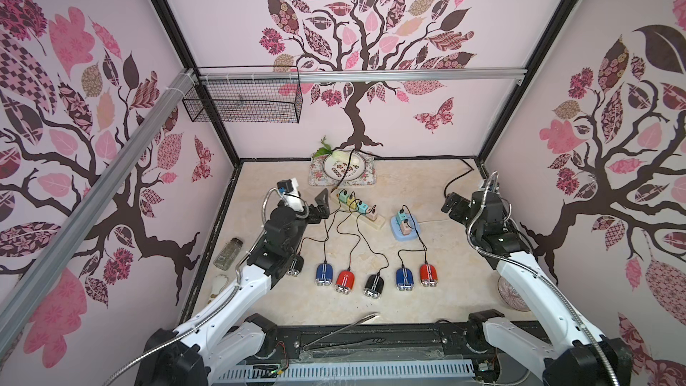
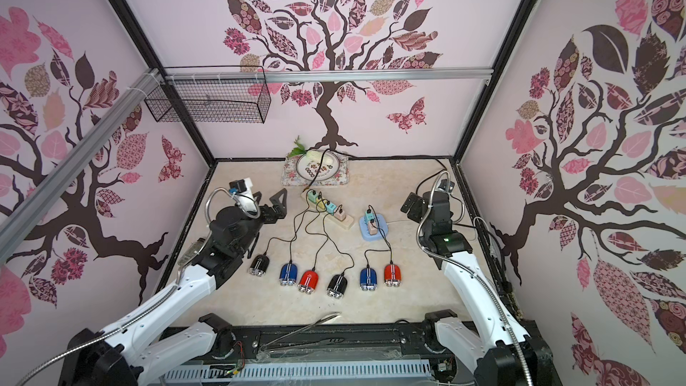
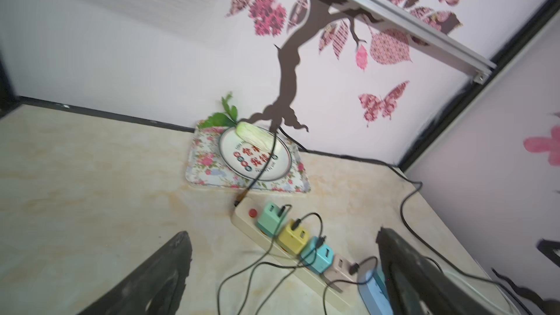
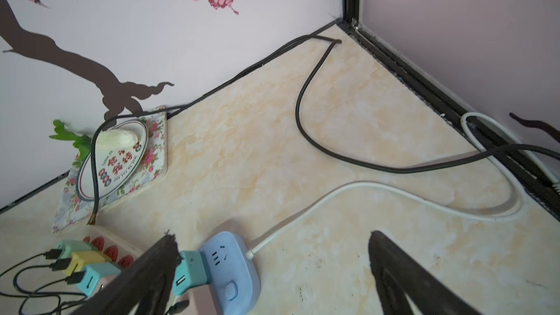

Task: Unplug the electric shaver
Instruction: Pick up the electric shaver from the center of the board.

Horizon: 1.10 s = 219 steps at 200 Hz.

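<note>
- Beside the beige power strip (image 1: 365, 217), left pincer (image 1: 321, 207) spread, empty.
- Right pincer (image 1: 451, 205) spread, empty, near blue socket block (image 1: 399, 232).
- Six shavers (image 1: 345, 281) lined up on surface (image 1: 334, 310), cords plugged in.

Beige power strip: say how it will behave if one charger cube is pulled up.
The beige power strip looks rigid yet light, with no visible fastening, so it may lift with a charger cube. Its thick black cord arches over the plate and might tug it sideways.
</note>
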{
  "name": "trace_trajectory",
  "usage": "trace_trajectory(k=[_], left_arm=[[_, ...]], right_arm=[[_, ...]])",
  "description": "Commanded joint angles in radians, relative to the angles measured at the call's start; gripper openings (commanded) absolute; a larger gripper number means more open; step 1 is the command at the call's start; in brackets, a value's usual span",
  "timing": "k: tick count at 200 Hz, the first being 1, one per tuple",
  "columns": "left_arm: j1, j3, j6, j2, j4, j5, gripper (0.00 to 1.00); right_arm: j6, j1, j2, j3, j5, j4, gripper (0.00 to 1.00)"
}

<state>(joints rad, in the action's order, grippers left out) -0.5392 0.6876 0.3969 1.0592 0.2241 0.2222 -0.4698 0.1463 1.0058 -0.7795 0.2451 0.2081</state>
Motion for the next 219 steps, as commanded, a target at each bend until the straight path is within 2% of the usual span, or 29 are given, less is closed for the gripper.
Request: trace_trajectory(k=[1, 27, 63, 75, 101, 127, 175, 219], left_arm=[[-0.108, 0.089, 0.009, 0.053, -0.101, 0.039, 0.97], [-0.234, 0.142, 0.027, 0.139, -0.117, 0.086, 0.98], [-0.381, 0.293, 0.065, 0.335, -0.286, 0.137, 0.98], [-0.421, 0.315, 0.094, 0.388, -0.303, 0.159, 0.91], [-0.460, 0.341, 0.193, 0.481, -0.307, 0.099, 0.81], [-0.518, 0.378, 0.231, 0.557, -0.316, 0.101, 0.78], [-0.580, 0.480, 0.278, 0.666, -0.367, 0.042, 0.78], [-0.619, 0.550, 0.319, 0.735, -0.393, -0.017, 0.82]], right_arm=[[0.013, 0.013, 0.000, -0.035, -0.040, 0.079, 1.00], [0.017, 0.051, -0.017, -0.035, -0.048, 0.121, 0.99], [0.017, 0.139, -0.044, -0.008, -0.041, 0.163, 0.96], [0.015, 0.171, -0.051, -0.004, -0.036, 0.177, 0.94], [-0.004, 0.203, -0.048, 0.020, -0.042, 0.201, 0.89], [-0.025, 0.205, -0.056, 0.071, -0.026, 0.201, 0.85], [-0.041, 0.205, -0.023, 0.119, 0.016, 0.192, 0.73], [-0.064, 0.203, -0.012, 0.160, 0.086, 0.153, 0.74]])
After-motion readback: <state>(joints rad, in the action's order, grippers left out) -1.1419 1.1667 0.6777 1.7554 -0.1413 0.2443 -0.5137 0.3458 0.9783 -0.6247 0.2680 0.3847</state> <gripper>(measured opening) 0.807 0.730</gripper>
